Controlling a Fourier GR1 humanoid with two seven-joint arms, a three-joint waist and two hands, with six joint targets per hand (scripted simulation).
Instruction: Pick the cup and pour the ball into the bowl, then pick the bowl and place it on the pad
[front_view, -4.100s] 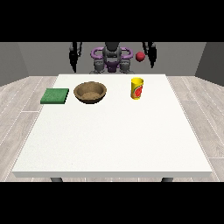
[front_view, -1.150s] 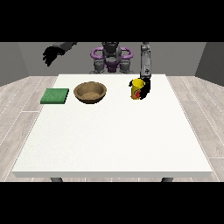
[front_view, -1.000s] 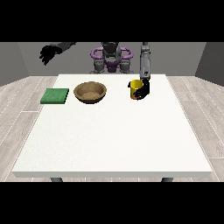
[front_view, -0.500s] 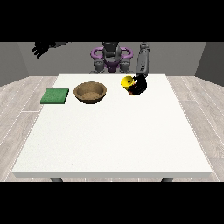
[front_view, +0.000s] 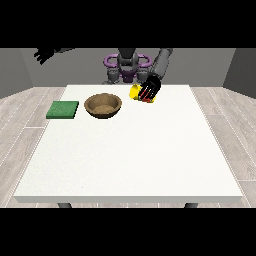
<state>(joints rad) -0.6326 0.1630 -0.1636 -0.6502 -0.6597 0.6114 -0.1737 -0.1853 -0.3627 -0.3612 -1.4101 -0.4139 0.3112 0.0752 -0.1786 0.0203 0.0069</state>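
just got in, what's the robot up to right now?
The hand at the view's right is wrapped around the yellow cup, holding it tipped above the table, right of the brown bowl. The green pad lies left of the bowl. The other hand is raised off to the side.

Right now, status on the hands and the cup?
Hand at view's right wrapped around yellow cup, cup tipped toward bowl. Other hand raised, holding nothing. Nothing between cup and bowl.
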